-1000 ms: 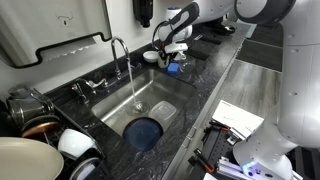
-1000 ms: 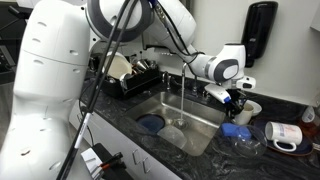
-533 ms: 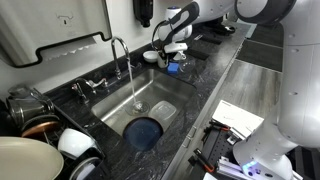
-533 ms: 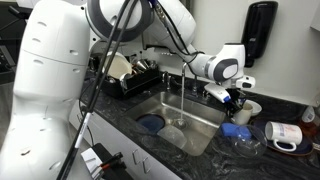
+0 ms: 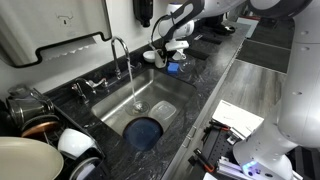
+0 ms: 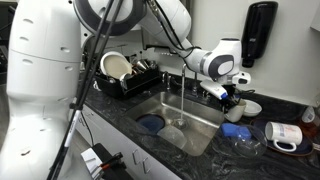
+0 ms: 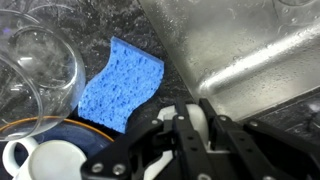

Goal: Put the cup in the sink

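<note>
My gripper (image 5: pixel 171 49) hangs over the counter at the far end of the steel sink (image 5: pixel 160 92). It also shows in an exterior view (image 6: pixel 232 97). In the wrist view the gripper (image 7: pixel 193 128) is shut on a small white cup (image 7: pixel 197 118), with a black finger on each side of its wall. The sink basin (image 7: pixel 240 50) lies just beside the cup, and the counter edge is under it. Water runs from the chrome faucet (image 5: pixel 120 48) into the sink. A blue dish (image 5: pixel 145 132) lies in the basin.
A blue sponge (image 7: pixel 122 85), a clear glass bowl (image 7: pixel 38 58) and a white mug (image 7: pixel 45 160) on a blue plate lie on the dark counter by the gripper. A dish rack (image 6: pixel 130 72) stands past the sink. Bowls (image 5: pixel 40 150) are stacked at the near end.
The arm's upper links have shifted in both exterior views. The gripper and the cup stay almost in place at the sink's end.
</note>
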